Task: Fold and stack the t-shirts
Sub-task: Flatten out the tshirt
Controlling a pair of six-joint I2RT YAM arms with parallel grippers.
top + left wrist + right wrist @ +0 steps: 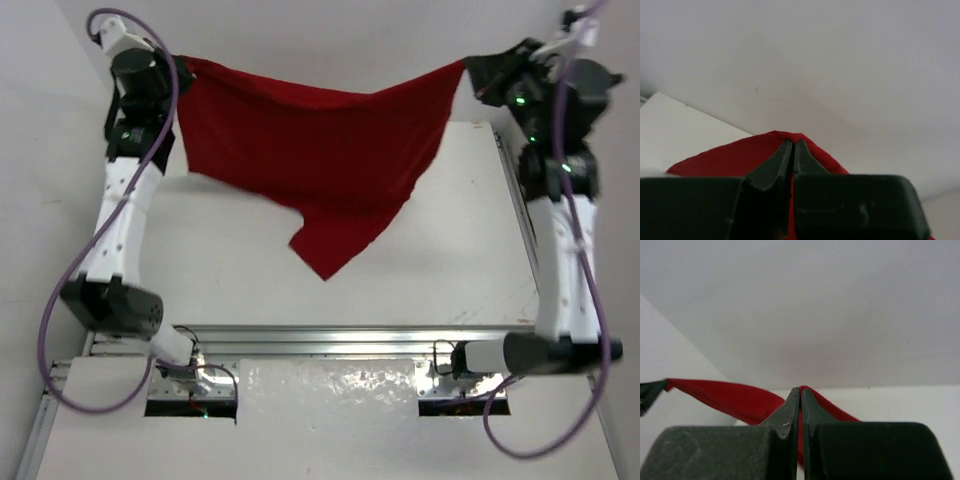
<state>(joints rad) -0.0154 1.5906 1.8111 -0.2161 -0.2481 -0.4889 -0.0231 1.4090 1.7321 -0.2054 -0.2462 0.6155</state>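
Counting one dark red t-shirt [320, 150], single garment, hanging spread in air above white worktop [200, 270], lowest corner drooping over its middle. I see two grippers: left gripper [792, 145] clamped tight on one upper corner, right gripper [800, 390] clamped on the other. Plain white wall [330, 40] behind. Metal rails along worktop near and side edges.

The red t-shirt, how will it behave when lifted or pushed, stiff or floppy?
Probably very floppy: the t-shirt sags between the left gripper and right gripper, its lower part hanging in a drooping point. Likely light, since two shut fingertip pinches hold it up. Pushed on the table, it would probably bunch rather than slide.
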